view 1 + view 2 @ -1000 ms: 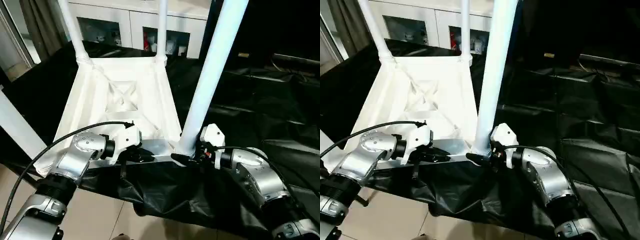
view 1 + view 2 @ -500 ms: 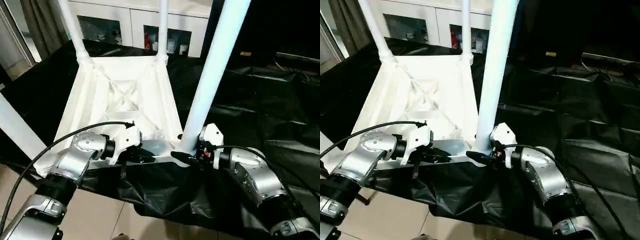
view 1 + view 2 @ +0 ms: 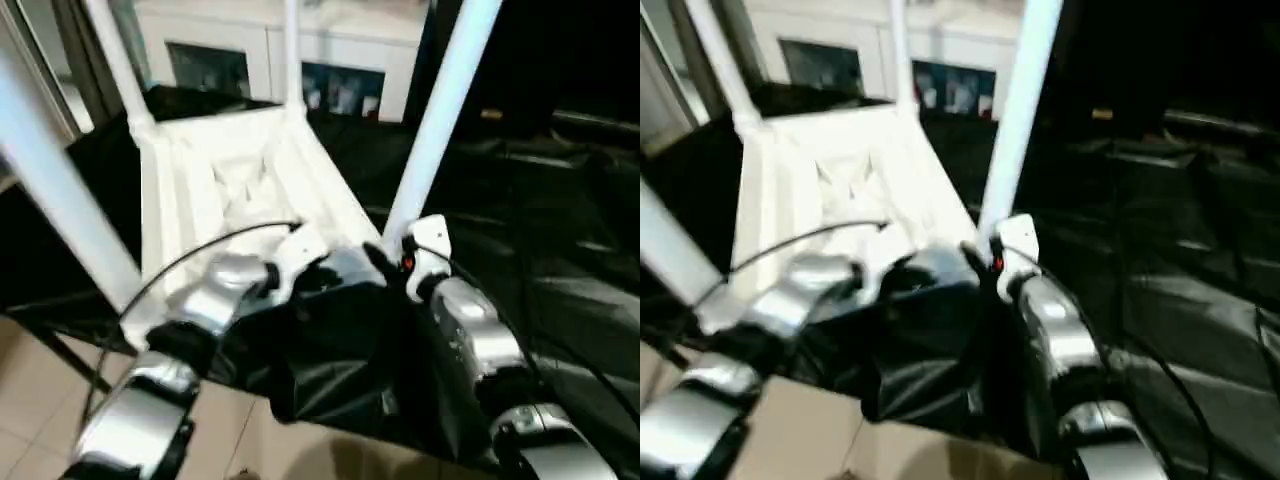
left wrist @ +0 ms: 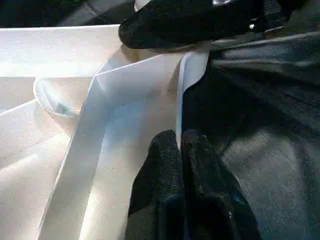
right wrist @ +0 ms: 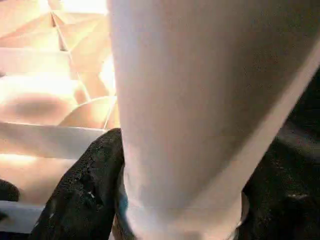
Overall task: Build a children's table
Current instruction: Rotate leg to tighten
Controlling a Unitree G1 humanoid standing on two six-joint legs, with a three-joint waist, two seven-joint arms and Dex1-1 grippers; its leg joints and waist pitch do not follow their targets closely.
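Observation:
The children's table [image 3: 230, 190] lies upside down on black cloth, its white legs pointing up. My left gripper [image 4: 181, 150] is shut on the thin rim [image 4: 186, 85] of the near edge, with the rim pinched between its two black fingers. Close beside it, my right gripper [image 5: 180, 200] is shut on the base of the near right leg [image 3: 440, 120], where that leg meets the corner. One black finger [image 5: 85, 185] presses each side of the leg [image 5: 200, 100]. In the head views both grippers [image 3: 330, 275] [image 3: 385, 260] meet at that corner.
Another leg [image 3: 60, 190] rises at the near left and two more [image 3: 115, 60] [image 3: 292, 50] at the far corners. A white cabinet with glass doors [image 3: 340, 80] stands behind. The black cloth [image 3: 540, 230] is wrinkled on the right and bunches over the front edge above the tiled floor [image 3: 30, 390].
The table has turned and shifted. Both grippers stay at the table's near right corner, the right one's fingers closer in on the leg.

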